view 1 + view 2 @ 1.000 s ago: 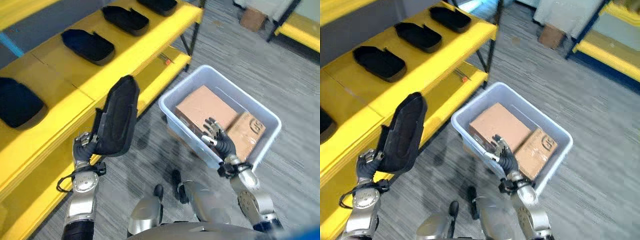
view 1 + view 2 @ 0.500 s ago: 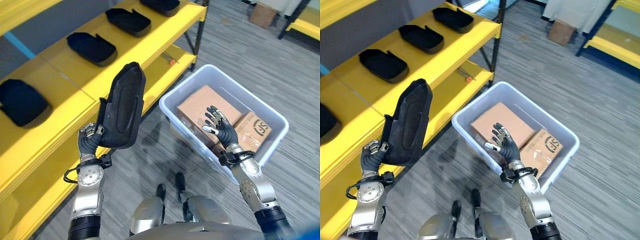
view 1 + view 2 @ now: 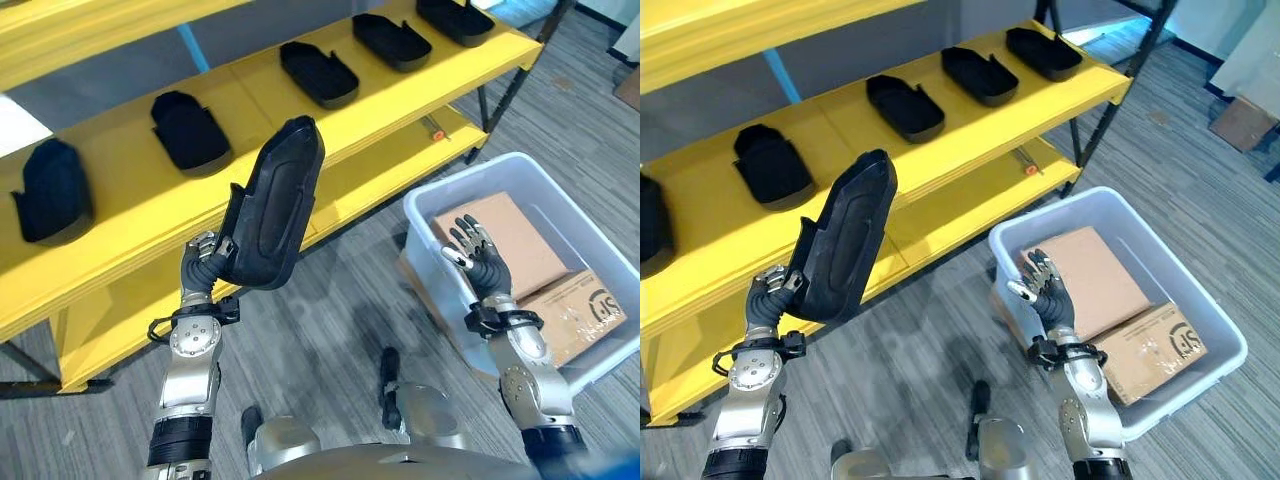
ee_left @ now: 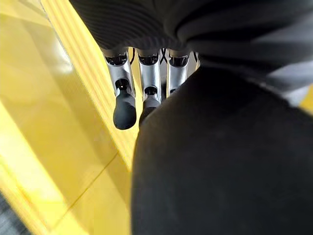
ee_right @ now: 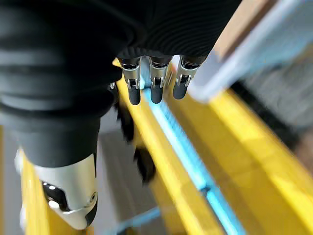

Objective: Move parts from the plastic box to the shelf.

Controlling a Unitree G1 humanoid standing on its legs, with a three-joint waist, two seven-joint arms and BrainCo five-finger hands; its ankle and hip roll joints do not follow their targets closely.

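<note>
My left hand (image 3: pixel 203 268) is shut on the lower end of a long black moulded part (image 3: pixel 272 203), held upright in front of the yellow shelf (image 3: pixel 250 105). In the left wrist view its fingers (image 4: pixel 125 106) curl against the part (image 4: pixel 220 161). The upper shelf board carries several similar black parts, such as one (image 3: pixel 190 130) and another (image 3: pixel 318 72). My right hand (image 3: pixel 482 268) is open, fingers spread, over the near-left rim of the pale plastic box (image 3: pixel 450 183). Its fingers (image 5: pixel 154 83) are straight and hold nothing.
Two cardboard boxes (image 3: pixel 510 238) (image 3: pixel 590 312) lie inside the plastic box on the grey carpet. A lower yellow shelf board (image 3: pixel 370 170) holds a small orange item (image 3: pixel 432 130). A dark shelf post (image 3: pixel 505 85) stands at the shelf's right end.
The camera has turned towards the shelf, so the whole picture has shifted. My left hand has lifted the black part higher, nearer the upper board. The right hand stays open by the box.
</note>
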